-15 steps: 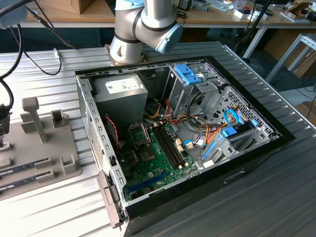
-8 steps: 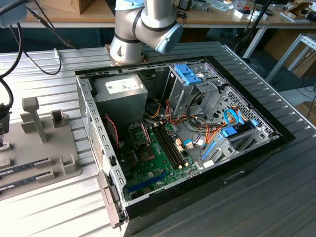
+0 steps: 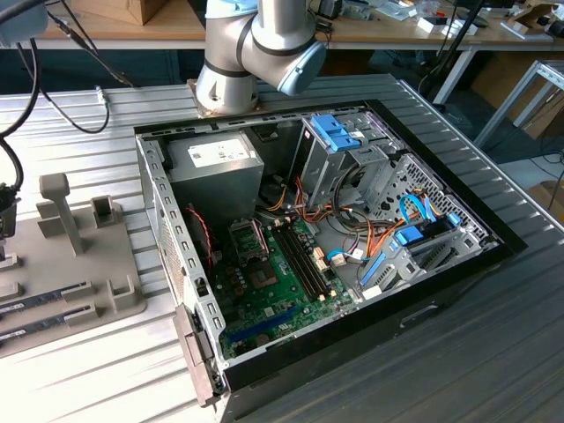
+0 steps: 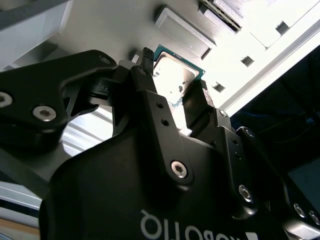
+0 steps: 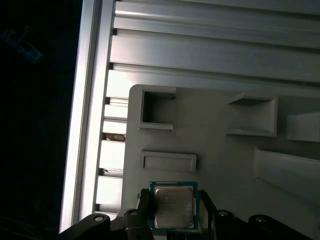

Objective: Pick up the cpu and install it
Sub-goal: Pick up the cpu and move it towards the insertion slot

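Observation:
The cpu is a small square chip with a silvery top and a thin green rim. It sits between my gripper's two black fingers, just over the grey parts tray. In the second wrist view the cpu shows between the fingertips, with a finger against each of two opposite edges. My gripper is shut on the chip. In the exterior view the open computer case lies right of the tray, with its green motherboard and cpu socket exposed.
Long memory sticks lie on the grey tray at the exterior view's left, beside upright posts. Inside the case are a grey power-supply box, drive cages and loose cables. The arm's base stands behind the case.

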Motion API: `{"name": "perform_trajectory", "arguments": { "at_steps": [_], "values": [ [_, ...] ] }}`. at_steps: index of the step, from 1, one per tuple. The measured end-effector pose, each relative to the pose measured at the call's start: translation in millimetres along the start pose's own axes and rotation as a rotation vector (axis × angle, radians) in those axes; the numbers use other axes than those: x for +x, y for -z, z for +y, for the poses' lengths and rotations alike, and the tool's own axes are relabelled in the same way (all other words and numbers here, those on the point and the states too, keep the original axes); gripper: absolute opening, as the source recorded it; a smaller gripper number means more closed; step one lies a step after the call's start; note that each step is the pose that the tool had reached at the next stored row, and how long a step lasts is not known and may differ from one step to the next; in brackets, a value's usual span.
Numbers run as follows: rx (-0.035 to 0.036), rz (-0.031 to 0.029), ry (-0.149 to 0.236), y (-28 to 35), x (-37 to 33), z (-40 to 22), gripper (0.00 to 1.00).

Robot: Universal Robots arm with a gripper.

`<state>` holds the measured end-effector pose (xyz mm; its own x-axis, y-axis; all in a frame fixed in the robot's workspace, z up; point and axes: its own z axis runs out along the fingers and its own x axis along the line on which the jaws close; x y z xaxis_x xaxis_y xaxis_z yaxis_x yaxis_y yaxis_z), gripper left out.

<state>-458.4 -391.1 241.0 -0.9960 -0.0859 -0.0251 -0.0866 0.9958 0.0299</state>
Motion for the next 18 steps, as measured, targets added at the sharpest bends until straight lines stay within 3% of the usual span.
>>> {"name": "perform_trajectory", "arguments": {
  "at_steps": [18],
  "values": [
    [0.0000,0.0000,0.000,5.4,-0.1,0.2,0.47]
  ]
}}
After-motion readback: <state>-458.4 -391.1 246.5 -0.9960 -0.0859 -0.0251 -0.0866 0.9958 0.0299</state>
